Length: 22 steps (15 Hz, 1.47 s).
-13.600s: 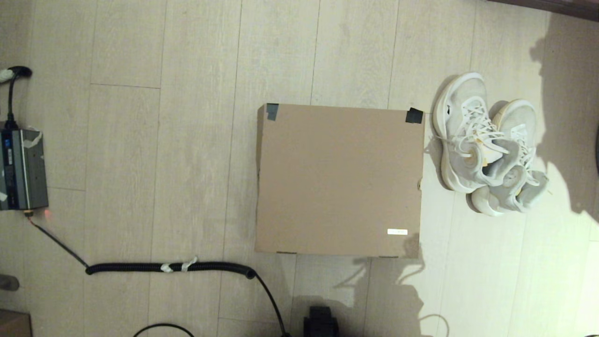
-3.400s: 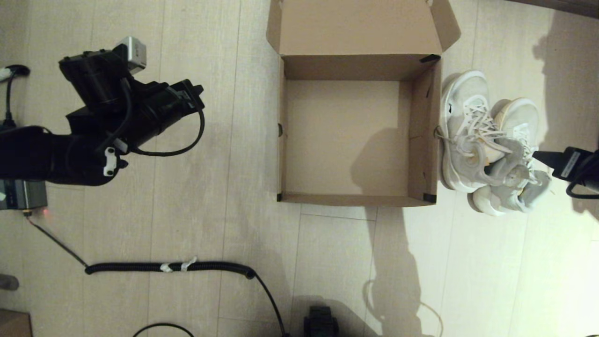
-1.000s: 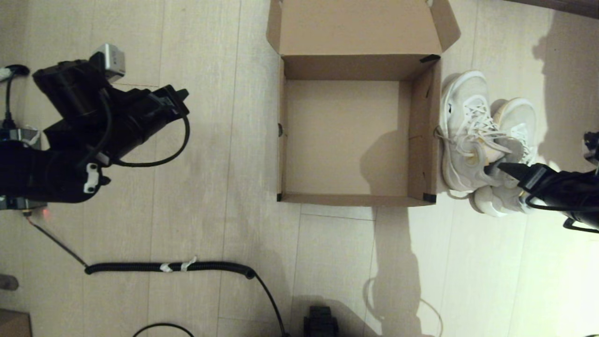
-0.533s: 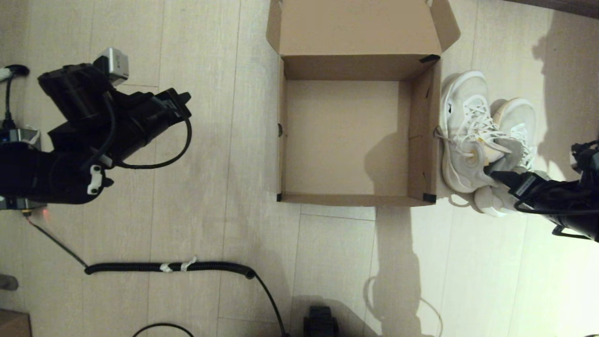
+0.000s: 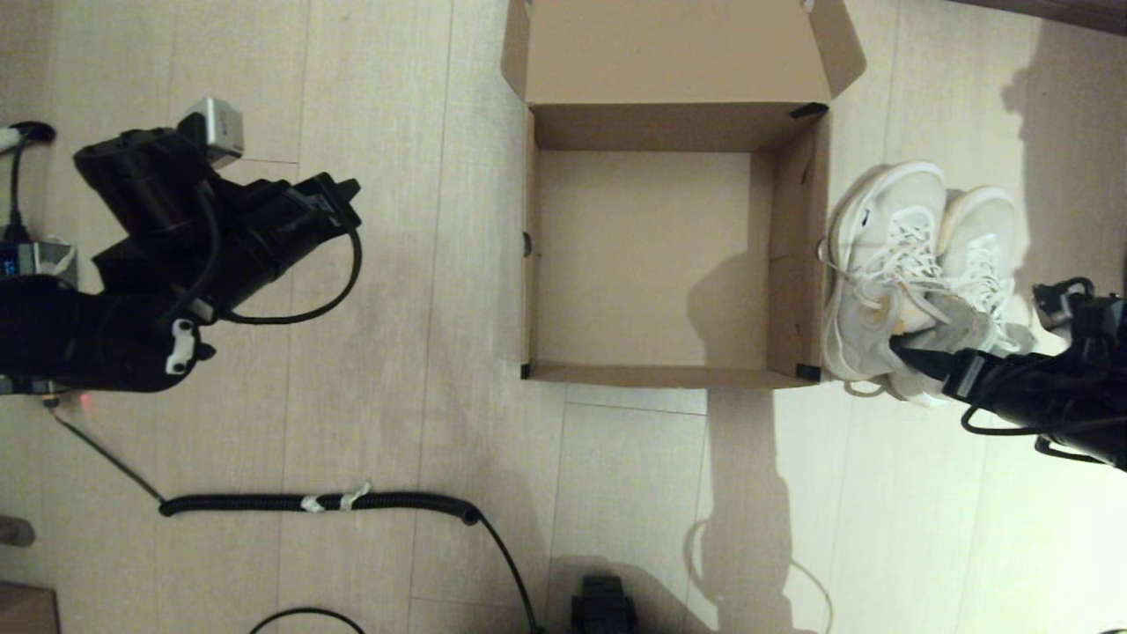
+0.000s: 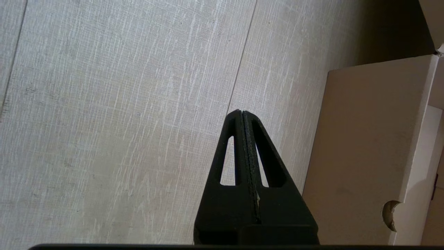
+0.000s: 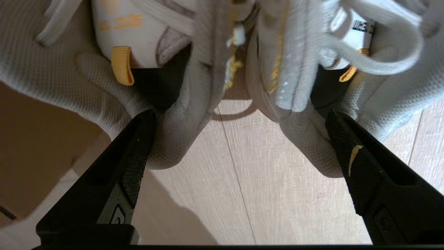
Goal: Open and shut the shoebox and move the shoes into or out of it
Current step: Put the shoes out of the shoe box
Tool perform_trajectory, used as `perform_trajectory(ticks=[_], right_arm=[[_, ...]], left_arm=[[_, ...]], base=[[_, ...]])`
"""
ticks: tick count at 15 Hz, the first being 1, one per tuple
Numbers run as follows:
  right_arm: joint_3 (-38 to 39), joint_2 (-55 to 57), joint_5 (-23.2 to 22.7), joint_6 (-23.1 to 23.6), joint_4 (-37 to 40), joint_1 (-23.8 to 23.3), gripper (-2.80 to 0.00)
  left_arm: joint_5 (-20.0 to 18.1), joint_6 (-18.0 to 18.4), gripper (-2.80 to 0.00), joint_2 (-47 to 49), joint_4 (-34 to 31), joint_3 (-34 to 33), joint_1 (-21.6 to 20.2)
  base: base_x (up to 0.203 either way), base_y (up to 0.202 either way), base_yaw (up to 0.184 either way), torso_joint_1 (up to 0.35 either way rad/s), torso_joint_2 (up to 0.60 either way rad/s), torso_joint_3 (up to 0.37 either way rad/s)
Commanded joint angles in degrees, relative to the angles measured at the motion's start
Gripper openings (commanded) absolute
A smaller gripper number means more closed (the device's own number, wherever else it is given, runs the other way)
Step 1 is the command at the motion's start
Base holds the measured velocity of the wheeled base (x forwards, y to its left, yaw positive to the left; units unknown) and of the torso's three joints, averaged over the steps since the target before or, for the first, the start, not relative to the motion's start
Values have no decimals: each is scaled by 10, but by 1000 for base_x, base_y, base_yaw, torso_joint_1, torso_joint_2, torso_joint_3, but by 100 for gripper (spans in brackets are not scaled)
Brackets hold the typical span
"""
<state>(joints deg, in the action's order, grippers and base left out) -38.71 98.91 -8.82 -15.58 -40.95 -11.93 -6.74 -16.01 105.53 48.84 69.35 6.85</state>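
Observation:
The brown shoebox (image 5: 526, 264) stands open and empty, its lid (image 5: 669, 48) folded back at the far side. The white and pale-grey shoes (image 5: 889, 255) lie side by side on the floor against the box's right wall. My right gripper (image 7: 239, 114) is open at their heels, spread wide. One fingertip (image 7: 138, 146) is in the left shoe's opening, and the other fingertip (image 7: 343, 146) is in the right shoe's opening. Both inner heel collars sit between them, apart from each other. My left gripper (image 6: 241, 111) is shut on nothing, above the floor left of the box (image 6: 364, 139).
A grey power unit (image 5: 26, 260) sits at the left edge. A coiled black cable (image 5: 317, 503) runs across the floor in front of the box. A black part (image 5: 603, 603) shows at the bottom edge. A dark skirting strip (image 5: 1057, 18) crosses the top right corner.
My right gripper has moved left toward the box. The shoes' heels have shifted nearer with it, and the left shoe now lies more slanted, its toe closer to the other's. The left arm has hardly moved.

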Motion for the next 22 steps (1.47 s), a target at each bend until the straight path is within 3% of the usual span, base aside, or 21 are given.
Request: perform_trajectory(ticks=[1, 5, 9, 10, 19, 22], right_arm=[[3, 3, -4, 8, -2, 0, 0], [-4, 30, -10, 6, -16, 0, 0], [3, 77, -6, 6, -138, 0, 0], [2, 83, -5, 6, -144, 0, -280], [-18, 111, 11, 26, -144, 1, -280], [-17, 47, 15, 39, -113, 0, -280]], left_arm=[[0, -1, -280, -1, 3, 0, 0], [0, -2, -280, -1, 3, 0, 1], [0, -2, -280, 0, 3, -1, 0], [0, -1, -280, 0, 3, -1, 1], [1, 1, -280, -25, -7, -6, 7], [1, 2, -280, -67, -61, 0, 9]], base=[[0, 0, 0, 0, 0, 0], [0, 0, 0, 0, 0, 0], [0, 0, 0, 0, 0, 0], [0, 0, 0, 0, 0, 0], [0, 0, 0, 0, 0, 0], [0, 0, 0, 0, 0, 0]])
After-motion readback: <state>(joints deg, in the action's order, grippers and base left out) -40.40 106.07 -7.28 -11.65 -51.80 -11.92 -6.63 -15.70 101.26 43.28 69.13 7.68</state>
